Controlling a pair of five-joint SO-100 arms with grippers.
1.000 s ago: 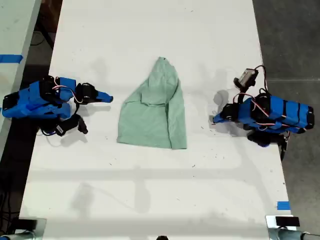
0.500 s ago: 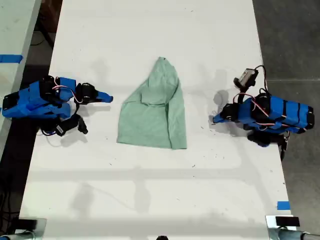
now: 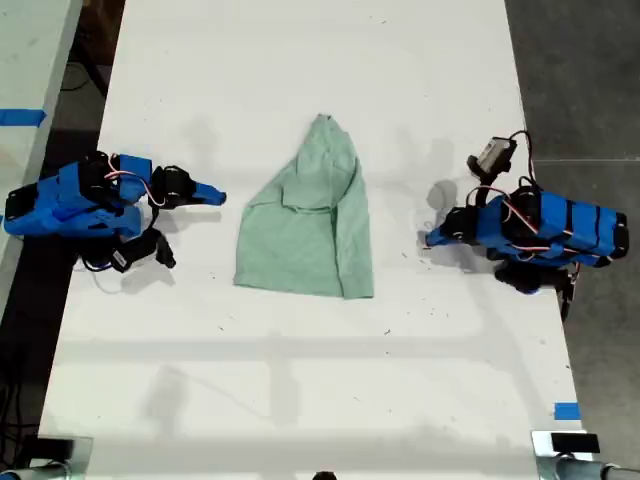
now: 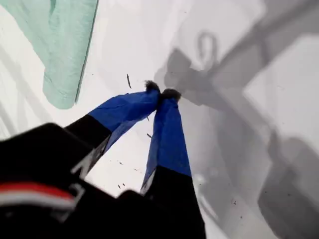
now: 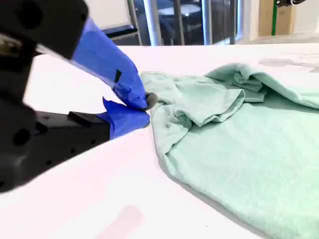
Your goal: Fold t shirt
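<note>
The pale mint-green t shirt (image 3: 310, 225) lies partly folded in the middle of the white table (image 3: 300, 380), narrow at the far end and wide at the near end. My first gripper (image 3: 428, 240) rests at the exterior view's right, shut and empty, a short way from the shirt's near corner (image 4: 65, 35). Its blue fingertips (image 4: 162, 93) meet over bare table. My second gripper (image 3: 218, 196) lies low at the exterior view's left, also shut with nothing in it. The tip of my second gripper (image 5: 147, 107) sits just short of the shirt's rumpled edge (image 5: 239, 139).
Blue tape marks (image 3: 566, 411) sit on the table near its front corner at the exterior view's right. A second table with blue tape (image 3: 20, 117) stands at the exterior view's left. A dark floor borders the table on both sides.
</note>
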